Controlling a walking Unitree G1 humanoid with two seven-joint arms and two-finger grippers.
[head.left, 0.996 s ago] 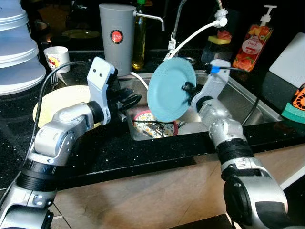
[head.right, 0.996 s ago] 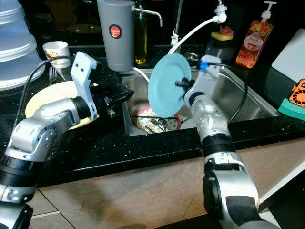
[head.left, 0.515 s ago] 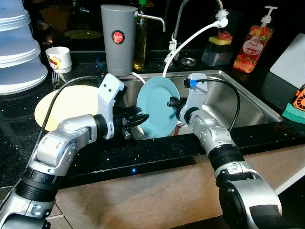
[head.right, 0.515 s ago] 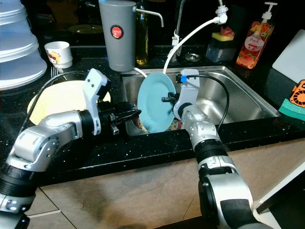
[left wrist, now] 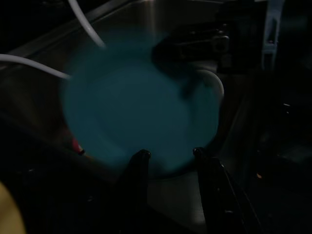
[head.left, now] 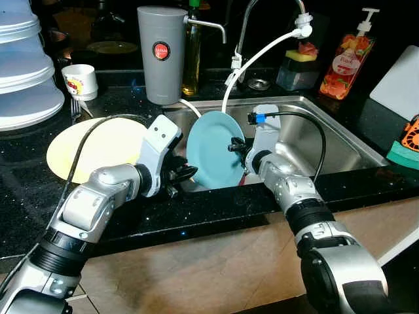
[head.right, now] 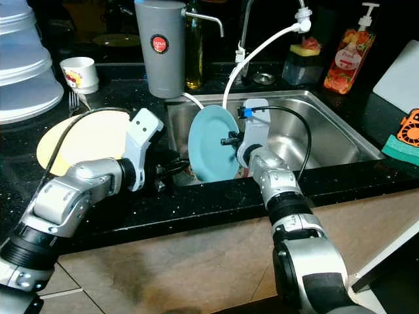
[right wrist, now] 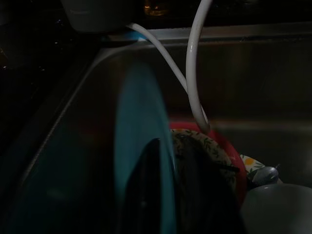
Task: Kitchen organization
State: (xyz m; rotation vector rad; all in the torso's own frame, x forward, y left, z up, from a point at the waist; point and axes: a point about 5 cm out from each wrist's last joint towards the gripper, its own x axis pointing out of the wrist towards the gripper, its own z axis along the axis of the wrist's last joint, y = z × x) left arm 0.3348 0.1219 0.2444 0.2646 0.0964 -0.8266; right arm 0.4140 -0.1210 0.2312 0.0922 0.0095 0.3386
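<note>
Right gripper point(head.left: 234, 145) clamped on rim of blue plate point(head.left: 214, 149), held upright over sink point(head.left: 340, 147), at 3 o'clock side. Left gripper point(left wrist: 169, 155) at plate's 9 o'clock, fingers narrowly parted near rim.

A speckled black stone countertop point(head.left: 196, 209) surrounds a stainless steel sink point(head.left: 340, 140). On it lie a round pale yellow plate point(head.left: 98, 145), a small white printed cup point(head.left: 80, 81), a tall grey cylindrical canister point(head.left: 162, 53), a stack of translucent white bowls point(head.left: 23, 72) and an orange soap pump bottle point(head.left: 347, 62).
</note>
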